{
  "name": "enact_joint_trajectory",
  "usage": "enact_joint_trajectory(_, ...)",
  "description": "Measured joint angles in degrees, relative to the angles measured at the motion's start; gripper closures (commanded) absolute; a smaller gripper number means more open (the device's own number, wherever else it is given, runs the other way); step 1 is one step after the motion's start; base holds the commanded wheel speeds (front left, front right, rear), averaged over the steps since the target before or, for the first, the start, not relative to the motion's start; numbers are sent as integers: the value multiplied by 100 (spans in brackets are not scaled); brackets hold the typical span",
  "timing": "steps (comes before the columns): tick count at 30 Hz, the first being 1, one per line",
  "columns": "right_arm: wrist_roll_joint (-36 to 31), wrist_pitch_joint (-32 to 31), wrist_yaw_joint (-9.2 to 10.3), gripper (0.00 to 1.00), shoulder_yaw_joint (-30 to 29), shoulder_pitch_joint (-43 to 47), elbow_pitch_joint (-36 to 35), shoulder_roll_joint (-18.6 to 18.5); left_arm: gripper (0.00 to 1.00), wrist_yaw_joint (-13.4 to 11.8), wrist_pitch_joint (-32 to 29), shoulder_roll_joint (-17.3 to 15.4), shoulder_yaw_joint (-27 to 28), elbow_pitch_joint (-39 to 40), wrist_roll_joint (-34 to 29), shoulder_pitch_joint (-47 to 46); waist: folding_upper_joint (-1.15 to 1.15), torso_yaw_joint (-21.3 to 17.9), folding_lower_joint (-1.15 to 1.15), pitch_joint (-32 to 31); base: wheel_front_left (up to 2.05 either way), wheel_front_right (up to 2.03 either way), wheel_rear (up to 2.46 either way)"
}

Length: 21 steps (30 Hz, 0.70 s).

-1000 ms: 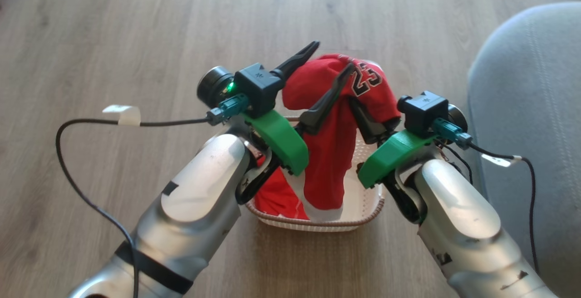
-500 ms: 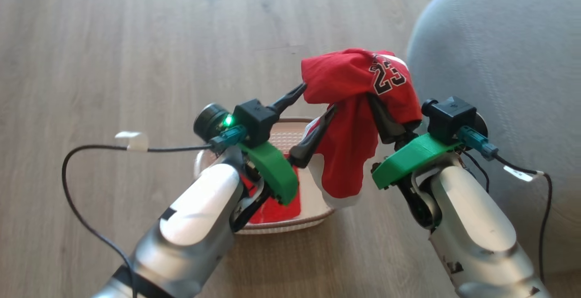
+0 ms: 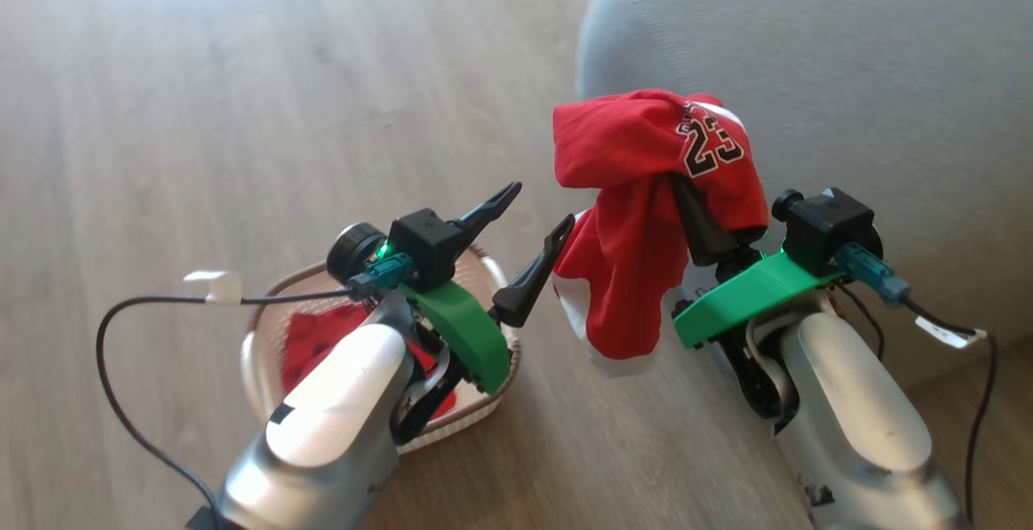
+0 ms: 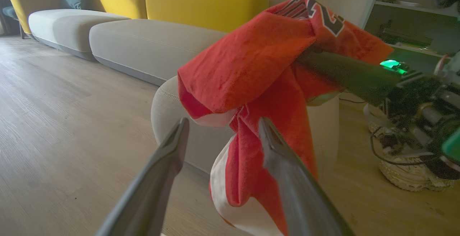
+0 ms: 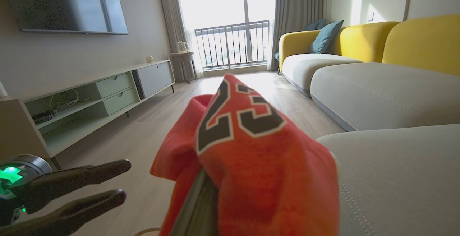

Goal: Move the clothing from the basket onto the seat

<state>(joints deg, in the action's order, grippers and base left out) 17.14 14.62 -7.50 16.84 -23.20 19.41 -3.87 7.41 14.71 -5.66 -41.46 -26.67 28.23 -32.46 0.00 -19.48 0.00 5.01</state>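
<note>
My right gripper [image 3: 686, 191] is shut on a red garment [image 3: 637, 159] printed with a dark 23. The cloth drapes over its fingers and hangs above the floor at the front edge of the grey seat [image 3: 807, 46]. The right wrist view has the same garment [image 5: 251, 157] close up, with the seat [image 5: 395, 164] to its right. My left gripper [image 3: 539, 209] stands open and empty just left of the hanging cloth, over the cream basket [image 3: 258, 344]. A second red garment [image 3: 311, 340] lies in the basket. In the left wrist view, the left gripper [image 4: 222, 124] points at the garment [image 4: 251, 56].
Wood floor [image 3: 202, 110] spreads to the left and ahead. A grey and yellow sofa [image 5: 359, 81] runs behind the seat, and a low TV cabinet [image 5: 90, 99] lines the opposite wall. A woven straw-coloured thing [image 4: 406, 175] sits on the floor beyond my right arm.
The camera has swung right, bringing the seat further into view. My right gripper has carried the numbered garment out of the basket towards the seat. The left gripper stays open over the basket.
</note>
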Motion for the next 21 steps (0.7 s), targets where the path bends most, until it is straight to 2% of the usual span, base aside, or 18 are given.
enact_joint_trajectory(9,52,0,0,100,-113,182,-160,-4,0,0,0,-33,103,46,-36,133,0,-827,0,-123,0,0,0)
enact_joint_trajectory(12,51,1,0,100,-332,276,-354,-8,0,0,0,-19,32,76,-58,144,0,-1058,0,-138,0,0,0)
enact_joint_trajectory(21,-73,1,0,100,-999,836,-880,-4,0,0,0,-22,-299,65,-30,58,0,-1222,0,41,0,0,0)
